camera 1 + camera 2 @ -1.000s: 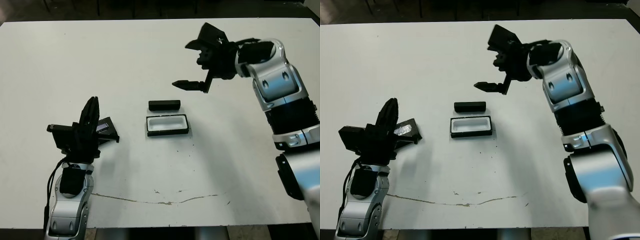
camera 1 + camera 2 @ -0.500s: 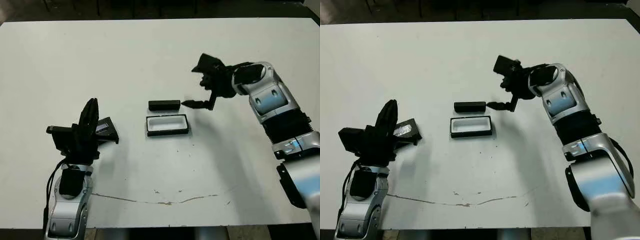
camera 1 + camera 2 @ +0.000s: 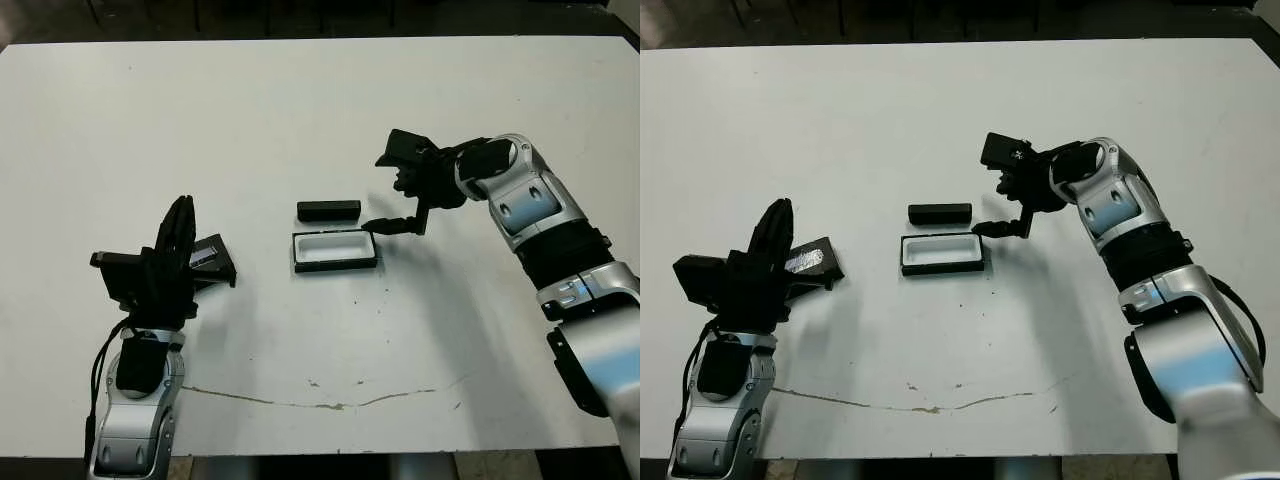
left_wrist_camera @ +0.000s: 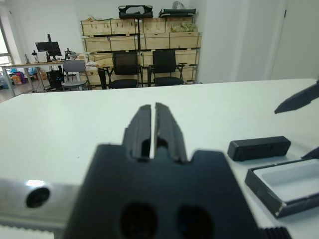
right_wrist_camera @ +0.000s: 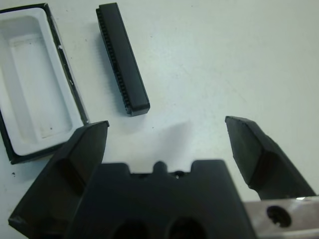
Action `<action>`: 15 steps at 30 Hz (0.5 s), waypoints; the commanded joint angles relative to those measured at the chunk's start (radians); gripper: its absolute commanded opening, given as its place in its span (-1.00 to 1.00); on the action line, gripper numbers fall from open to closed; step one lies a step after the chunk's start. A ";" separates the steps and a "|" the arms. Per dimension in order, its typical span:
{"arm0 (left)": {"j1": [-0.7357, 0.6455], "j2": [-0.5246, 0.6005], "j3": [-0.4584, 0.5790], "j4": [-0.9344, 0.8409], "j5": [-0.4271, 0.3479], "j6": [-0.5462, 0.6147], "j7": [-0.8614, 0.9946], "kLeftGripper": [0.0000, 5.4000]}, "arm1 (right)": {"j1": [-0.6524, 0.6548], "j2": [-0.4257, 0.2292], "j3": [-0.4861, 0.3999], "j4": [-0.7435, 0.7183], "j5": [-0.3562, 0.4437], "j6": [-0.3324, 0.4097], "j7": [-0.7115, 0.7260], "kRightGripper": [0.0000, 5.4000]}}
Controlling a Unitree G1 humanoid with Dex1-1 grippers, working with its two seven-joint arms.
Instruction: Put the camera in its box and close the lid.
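Your right tool (image 3: pixel 392 222) spread wide, just beside box (image 3: pixel 335 250) right end (box open, white lining up). Camera (image 3: pixel 328 210) on desk (image 3: pixel 300 110) just behind box. Lid (image 3: pixel 212 259) beside left tool (image 3: pixel 180 225), fingers together.

Lid (image 3: pixel 213 262) half hidden behind left gripper (image 3: pixel 178 245), label barely legible; box (image 5: pixel 31 79) cut by right wrist picture's edge and partly covered by a finger (image 5: pixel 65 174); camera (image 3: pixel 328 210) screen out of sight
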 commanded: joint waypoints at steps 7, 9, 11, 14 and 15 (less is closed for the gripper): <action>0.024 0.008 0.005 -0.001 -0.002 0.023 -0.003 -1.00 | 0.035 0.033 0.025 -0.005 -0.043 0.003 -0.043 1.00; 0.026 0.008 0.004 -0.006 0.001 0.030 -0.001 -1.00 | 0.043 0.040 0.022 -0.019 -0.042 0.023 -0.050 0.92; 0.027 0.006 0.003 -0.009 0.000 0.033 -0.001 -1.00 | 0.049 0.047 0.024 -0.032 -0.043 0.036 -0.055 0.83; 0.028 0.005 0.002 -0.008 0.001 0.030 -0.001 -1.00 | 0.061 0.052 0.027 -0.042 -0.044 0.005 -0.059 0.65; 0.028 0.005 0.002 -0.008 0.001 0.029 -0.001 -1.00 | 0.065 0.053 0.028 -0.043 -0.045 -0.013 -0.061 0.56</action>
